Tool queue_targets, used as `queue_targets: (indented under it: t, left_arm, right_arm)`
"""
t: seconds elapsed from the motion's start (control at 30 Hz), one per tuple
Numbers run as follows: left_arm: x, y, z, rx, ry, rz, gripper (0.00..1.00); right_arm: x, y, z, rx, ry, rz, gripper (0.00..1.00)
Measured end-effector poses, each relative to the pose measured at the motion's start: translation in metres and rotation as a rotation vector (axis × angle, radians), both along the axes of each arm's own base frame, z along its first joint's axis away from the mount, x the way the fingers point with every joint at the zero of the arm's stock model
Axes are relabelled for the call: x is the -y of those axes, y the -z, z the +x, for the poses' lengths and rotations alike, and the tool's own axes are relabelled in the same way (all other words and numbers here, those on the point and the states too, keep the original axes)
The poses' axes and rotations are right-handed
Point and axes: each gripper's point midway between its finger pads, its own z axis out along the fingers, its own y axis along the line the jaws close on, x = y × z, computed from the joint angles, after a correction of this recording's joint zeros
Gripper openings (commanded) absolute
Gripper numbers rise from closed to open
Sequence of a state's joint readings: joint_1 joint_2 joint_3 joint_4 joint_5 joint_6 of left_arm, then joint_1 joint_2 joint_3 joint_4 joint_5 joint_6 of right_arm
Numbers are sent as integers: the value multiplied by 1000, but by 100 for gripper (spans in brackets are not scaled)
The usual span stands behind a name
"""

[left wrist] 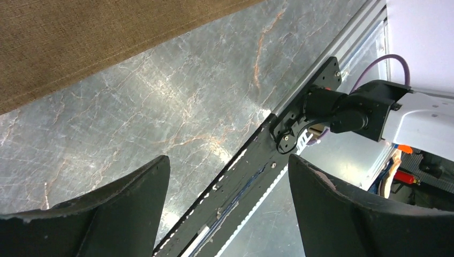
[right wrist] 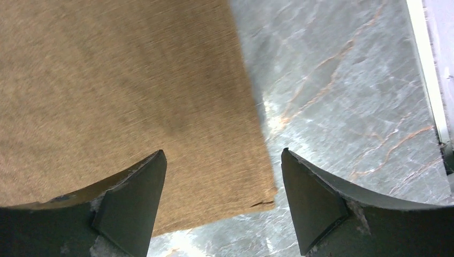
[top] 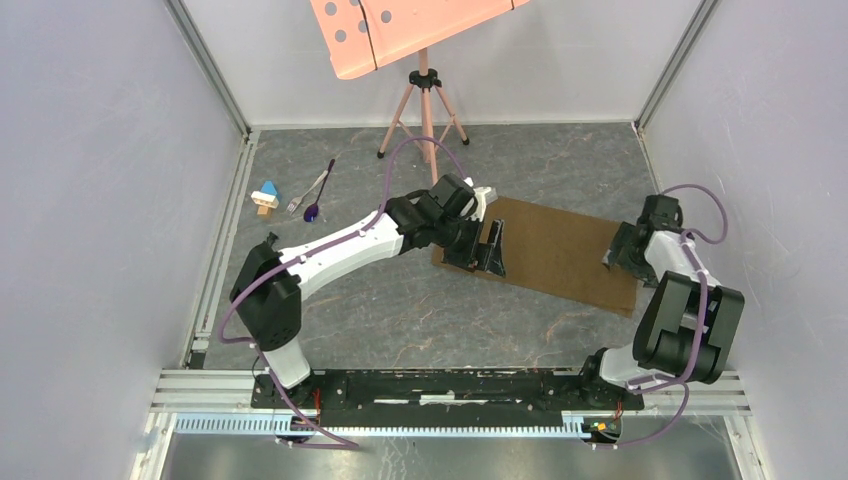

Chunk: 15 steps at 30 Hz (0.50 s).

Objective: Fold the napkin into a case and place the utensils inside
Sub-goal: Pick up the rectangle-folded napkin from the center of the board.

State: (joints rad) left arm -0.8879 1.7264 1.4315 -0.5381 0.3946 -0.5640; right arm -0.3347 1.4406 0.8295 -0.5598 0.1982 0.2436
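napkin (top: 560,255) lay flat on bench (top: 400,320), plain brown rectangle, not a narrow case yet. left jaws spread wide, nothing in them, hung at napkin's left edge. right jaws apart too, gripping nothing, over napkin's right edge, one corner showing between them. fork (top: 308,192) and spoon (top: 322,188) sat side by side far-left on bench, well apart from napkin, just beside toy block (top: 265,197).

Napkin (top: 560,252) on table (top: 400,320) centre-right; fork (top: 306,194) beside spoon (top: 318,198), far left; block (top: 265,196) left of fork.
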Motion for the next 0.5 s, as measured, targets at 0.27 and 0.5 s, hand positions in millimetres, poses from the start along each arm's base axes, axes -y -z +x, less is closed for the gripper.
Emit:
queue_targets:
  t: [0.27,0.5]
  left_arm:
    - [-16,-5,-11,7,43,36,87]
    - [-32,-30,-21,64,88,30,87]
  right_arm:
    - [23,-2,6,4,-26,8,77]
    - [20,7,10,-38,-101,34,72]
